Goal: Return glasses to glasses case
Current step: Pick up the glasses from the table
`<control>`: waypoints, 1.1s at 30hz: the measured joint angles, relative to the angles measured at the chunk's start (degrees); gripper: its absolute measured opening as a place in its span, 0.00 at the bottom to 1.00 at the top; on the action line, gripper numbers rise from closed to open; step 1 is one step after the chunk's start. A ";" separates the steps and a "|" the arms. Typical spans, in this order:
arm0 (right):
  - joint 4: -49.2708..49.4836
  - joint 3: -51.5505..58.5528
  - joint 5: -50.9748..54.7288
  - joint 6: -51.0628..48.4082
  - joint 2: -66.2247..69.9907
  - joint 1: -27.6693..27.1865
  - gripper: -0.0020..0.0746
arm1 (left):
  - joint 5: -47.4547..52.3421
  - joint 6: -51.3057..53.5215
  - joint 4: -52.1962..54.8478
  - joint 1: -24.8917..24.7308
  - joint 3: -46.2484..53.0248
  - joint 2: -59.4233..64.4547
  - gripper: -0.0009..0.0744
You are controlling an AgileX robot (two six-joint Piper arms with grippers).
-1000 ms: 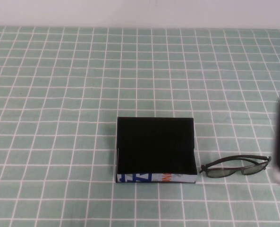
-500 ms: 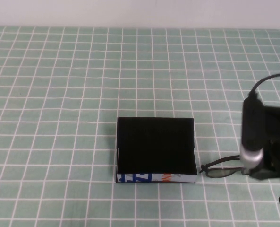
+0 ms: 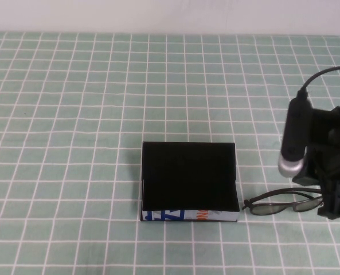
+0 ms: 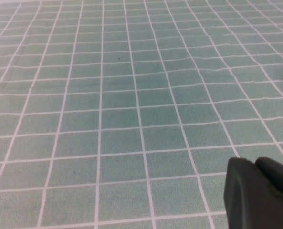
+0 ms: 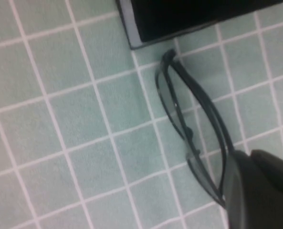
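The glasses case (image 3: 190, 180) lies at the table's middle front, black on top, with its white printed side facing me. The glasses (image 3: 281, 203) lie folded on the cloth just right of it, a small gap between them. My right gripper (image 3: 333, 209) hangs low over the glasses' right end, fingers together and holding nothing. In the right wrist view the glasses (image 5: 189, 129) run from the case's corner (image 5: 189, 14) to the right gripper (image 5: 260, 191), which hides their far end. My left gripper (image 4: 258, 195) is shut and empty over bare cloth, outside the high view.
A green cloth with a white grid (image 3: 72, 114) covers the whole table. A pale wall (image 3: 170, 14) runs along its far edge. The right arm's cable (image 3: 319, 77) loops above the wrist.
My right arm has come in from the right edge and lowered over the glasses' right end. The glasses and the case have not moved.
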 joint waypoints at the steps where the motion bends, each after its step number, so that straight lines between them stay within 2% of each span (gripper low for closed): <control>1: -0.40 0.00 -0.22 0.00 0.77 0.00 0.01 | 0.00 0.00 0.00 0.00 0.00 0.00 0.01; 7: -4.12 0.00 -0.12 0.00 6.22 0.00 0.02 | 0.00 0.00 0.00 0.00 0.00 0.00 0.01; 10: -4.43 0.00 -1.13 -0.09 8.26 0.00 0.11 | 0.00 0.00 0.00 0.00 0.00 0.00 0.01; 13: -4.67 0.00 -3.41 -0.09 9.78 0.00 0.34 | 0.00 0.00 0.00 0.00 0.00 0.00 0.01; 16: -6.09 0.00 -5.59 -0.09 11.71 0.00 0.64 | 0.00 0.00 0.00 0.00 0.00 0.00 0.01; 18: -7.37 0.00 -6.05 -0.09 13.08 0.10 0.76 | 0.00 0.00 0.00 0.00 0.00 0.00 0.01; 23: -8.36 0.00 -6.61 -1.45 14.58 0.11 0.82 | 0.00 0.00 0.00 0.00 0.00 0.00 0.01; 33: -7.71 0.00 -8.12 -6.09 17.77 0.22 0.83 | 0.00 0.00 0.00 0.00 0.00 0.00 0.01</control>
